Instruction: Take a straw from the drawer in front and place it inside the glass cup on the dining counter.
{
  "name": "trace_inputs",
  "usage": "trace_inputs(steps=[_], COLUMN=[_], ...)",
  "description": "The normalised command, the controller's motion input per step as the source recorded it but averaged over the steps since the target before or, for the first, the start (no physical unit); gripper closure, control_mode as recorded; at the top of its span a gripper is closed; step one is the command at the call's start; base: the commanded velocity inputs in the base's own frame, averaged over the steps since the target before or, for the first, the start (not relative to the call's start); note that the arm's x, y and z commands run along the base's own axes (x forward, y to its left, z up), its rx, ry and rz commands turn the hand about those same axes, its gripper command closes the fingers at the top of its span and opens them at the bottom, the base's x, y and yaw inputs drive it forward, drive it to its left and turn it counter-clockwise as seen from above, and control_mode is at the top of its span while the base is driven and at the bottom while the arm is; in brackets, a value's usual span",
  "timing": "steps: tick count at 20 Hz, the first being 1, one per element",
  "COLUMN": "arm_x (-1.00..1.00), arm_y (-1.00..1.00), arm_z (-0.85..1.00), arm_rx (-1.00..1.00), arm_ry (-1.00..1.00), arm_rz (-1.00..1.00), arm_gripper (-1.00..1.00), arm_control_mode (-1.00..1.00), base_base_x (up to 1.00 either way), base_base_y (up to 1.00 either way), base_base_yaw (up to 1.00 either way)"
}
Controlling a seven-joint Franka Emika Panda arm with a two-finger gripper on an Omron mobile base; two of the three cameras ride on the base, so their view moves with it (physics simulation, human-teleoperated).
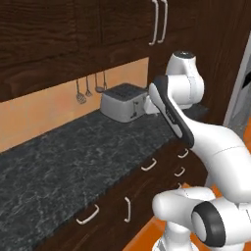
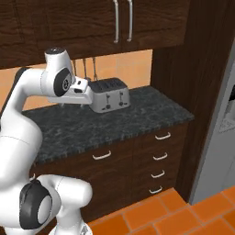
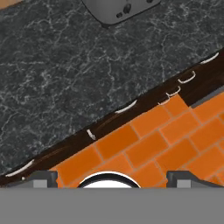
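Hand view: the end effector (image 3: 112,180) looks straight down with its two dark fingertips (image 3: 41,178) set far apart at the bottom corners, spread wide and pinching nothing; nothing lies between them but orange tiled floor (image 3: 148,140) far below. The black speckled table (image 3: 65,74) fills the upper part of this view, and its front edge runs on a slant from lower left to upper right; a line of dark brown drawer fronts with small curved silver handles runs just under that edge, the drawer (image 3: 127,107) among them seen edge-on and shut. I cannot tell where the straw is.

In the right base view the end effector (image 2: 82,88) hangs above the table (image 2: 137,114), just beside the silver toaster (image 2: 109,94) at the back, apart from the surface; the table's right end meets a tall dark wood panel (image 2: 197,69), and the stretch in front of the toaster is bare stone. In the left base view the arm crosses in front of the toaster (image 1: 122,102); utensils (image 1: 88,90) hang on the orange wall behind it, and upper cupboards (image 1: 73,29) overhang the table (image 1: 63,162).

No writing or brand can be read anywhere.
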Motion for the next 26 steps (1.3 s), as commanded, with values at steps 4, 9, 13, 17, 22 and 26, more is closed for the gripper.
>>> trace_inputs(steps=[4, 9, 13, 17, 22, 26], arm_x=[0.00, 0.00, 0.00, 0.12, 0.02, -0.15], arm_y=[0.00, 0.00, 0.00, -0.21, -0.97, -0.82], arm_z=[0.00, 0.00, 0.00, -0.43, -1.00, -1.00], arm_rx=[0.00, 0.00, 0.00, 0.05, 0.35, 0.49], arm_ry=[0.00, 0.00, 0.00, -0.02, -0.02, 0.00], arm_rz=[0.00, 0.00, 0.00, 0.00, 0.00, -0.01], arm_gripper=[-1.00, -1.00, -1.00, -1.00, -1.00, -1.00], arm_control_mode=[1.00, 1.00, 1.00, -1.00, -1.00, -1.00], base_base_x=[-0.08, 0.03, 0.02, 0.05, 0.00, 0.00], base_base_y=[0.52, 0.76, 0.60, 0.03, 0.00, 0.00], base_base_yaw=[-0.43, -0.38, -0.30, -0.08, 0.00, 0.00])
